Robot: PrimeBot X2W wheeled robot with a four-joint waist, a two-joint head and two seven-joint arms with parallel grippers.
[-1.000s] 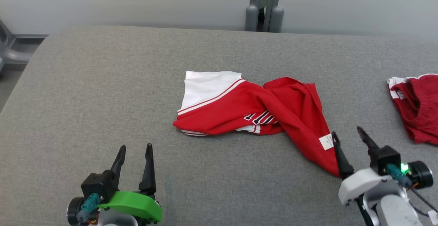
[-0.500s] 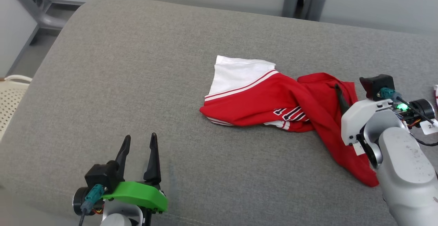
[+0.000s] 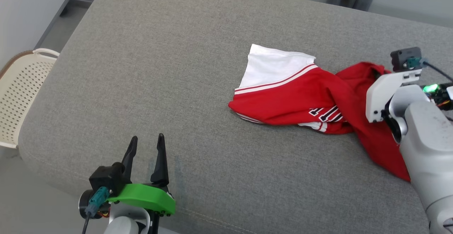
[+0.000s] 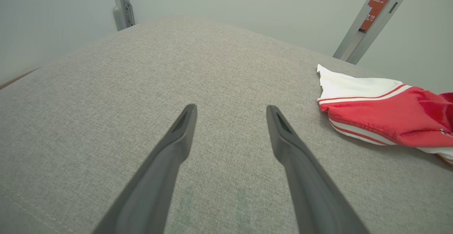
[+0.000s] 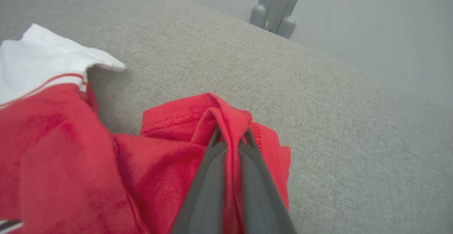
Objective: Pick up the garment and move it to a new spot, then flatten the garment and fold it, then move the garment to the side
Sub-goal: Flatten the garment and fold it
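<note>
Garment [image 3: 283, 99] – where: crumpled on grey pad [image 3: 159, 67], right of centre in head view. White panel lies toward the far left, red tail trails to the near edge.
Step (my read): pick-up for the move to a new spot. Grip is made, lift not yet done.
Lift – how: go straight up first so the tail clears the pad, then carry. Keep it slow, since only a thin fold is pinched & could slip out. Go high enough that the cloth hangs free, no dragging.
R gripper [image 5: 231, 136]: fingers nearly together, nipped on a raised fold of the red hemmed edge at the garment's far-right end.
L gripper [image 3: 147, 138]: jaws wide apart, nothing in them, over bare pad well apart from the garment. Prob. needed later for flattening.
Pad – material: grey woven upholstery, flat, rounded corners, seam along near edge. Looks grippy enough to catch cloth if dragged.
Garment – material: soft, thin knit. Red body, white panel w/ red-white stripes, dark lettering part-hidden in folds. Limp, so expect it to droop & open out when lifted.
Basket [image 3: 17, 96]: cream, perforated, curved rim, off the pad's left end & lower.
Fingers [image 4: 170, 163]: long, dark, tapered, matte.
</note>
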